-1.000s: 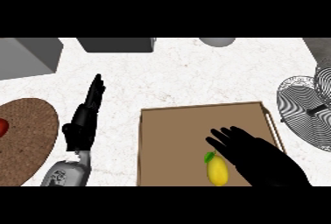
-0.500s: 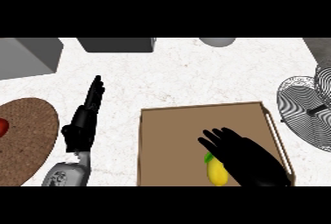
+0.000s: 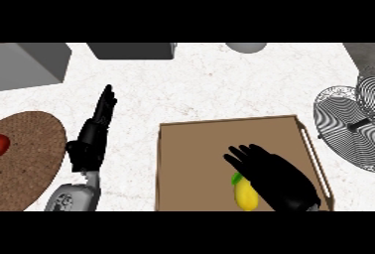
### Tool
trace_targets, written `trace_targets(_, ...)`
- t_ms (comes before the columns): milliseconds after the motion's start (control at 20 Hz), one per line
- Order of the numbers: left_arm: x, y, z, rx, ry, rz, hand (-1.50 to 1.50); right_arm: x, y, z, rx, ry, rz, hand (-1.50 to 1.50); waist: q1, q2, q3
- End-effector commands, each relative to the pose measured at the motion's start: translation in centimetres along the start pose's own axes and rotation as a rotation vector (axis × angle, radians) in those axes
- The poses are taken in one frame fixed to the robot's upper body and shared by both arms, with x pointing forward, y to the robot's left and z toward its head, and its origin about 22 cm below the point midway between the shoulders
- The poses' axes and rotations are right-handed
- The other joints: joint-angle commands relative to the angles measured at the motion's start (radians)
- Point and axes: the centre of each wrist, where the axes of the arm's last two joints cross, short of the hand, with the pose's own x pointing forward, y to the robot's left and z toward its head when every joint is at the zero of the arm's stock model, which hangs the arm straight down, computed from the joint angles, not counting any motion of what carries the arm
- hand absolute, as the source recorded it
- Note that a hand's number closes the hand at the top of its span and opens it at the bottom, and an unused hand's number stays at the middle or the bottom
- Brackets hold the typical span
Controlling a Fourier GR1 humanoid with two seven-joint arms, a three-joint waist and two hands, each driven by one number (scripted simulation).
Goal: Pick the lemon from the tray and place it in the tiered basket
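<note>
On the shallow brown rectangular tray point(image 3: 198, 163), the right hand point(image 3: 275, 176) lies spread, fingers straight, against the yellow oval lemon point(image 3: 244, 196). Left hand point(image 3: 93, 136) rests open on the white marbled counter point(image 3: 212, 89), fingers straight.

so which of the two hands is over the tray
The right hand, low at the view's right: it hovers over the brown tray beside the lemon. The left hand rests on the white counter, outside it.

The lemon point(image 3: 245, 194) is partly covered by the right hand point(image 3: 275, 178); the tiered basket point(image 3: 350, 126) is cut off at the right edge.
</note>
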Motion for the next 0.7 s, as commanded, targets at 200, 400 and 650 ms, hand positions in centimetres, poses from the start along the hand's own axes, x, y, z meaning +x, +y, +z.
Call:
trace_targets(200, 0.5, 0.4, 0.4, -0.012, -0.006, -0.003, 0.00, 0.8, 2.1, 1.4, 0.006, -0.005, -0.030, -1.50, -0.002, -0.001, 0.000)
trace_targets(400, -0.9, 1.1, 0.3, -0.006, 0.004, -0.009, 0.00, 0.6, 3.2, -1.5, -0.006, -0.021, -0.059, -1.50, 0.001, 0.000, 0.000)
trace_targets(650, 0.4, -0.2, 0.9, 0.005, -0.006, 0.011, 0.00, -0.5, 2.7, -3.9, -0.110, -0.021, -0.071, 1.50, 0.006, 0.000, 0.000)
